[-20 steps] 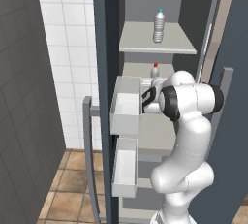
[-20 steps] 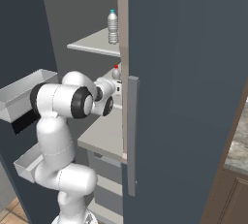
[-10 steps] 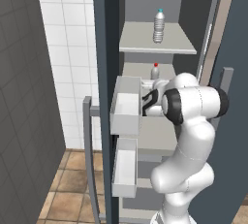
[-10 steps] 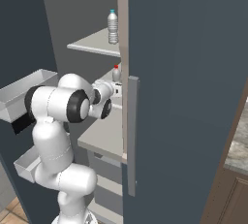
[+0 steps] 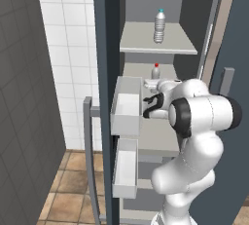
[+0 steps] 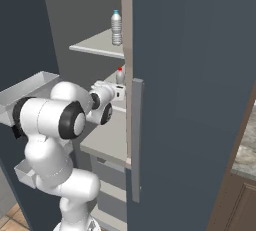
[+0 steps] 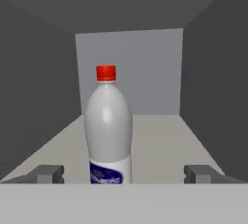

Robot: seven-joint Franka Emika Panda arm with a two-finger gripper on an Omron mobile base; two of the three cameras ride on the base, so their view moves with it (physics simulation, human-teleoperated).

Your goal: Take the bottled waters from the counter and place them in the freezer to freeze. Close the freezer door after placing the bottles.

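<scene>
The red-capped water bottle stands upright on a pale grey shelf inside the freezer, its blue label low on its body. In the hand view the gripper sits with its jaws spread wide, one dark fingertip well to the left of the bottle and the other far to the right, neither touching it; the bottle is released and stands free between them, left of centre. From the left base view the same bottle shows just beyond the arm's wrist, on the middle shelf, and from the right base view it stands next to the edge of the closed blue-grey panel with its vertical grey bar handle. The teal-capped water bottle stands upright on the shelf above, near the middle of it; it appears too in the right base view. The freezer door hangs open at the left, carrying two white bins one above the other. White wall tiles lie behind the door, and brown floor tiles below.
</scene>
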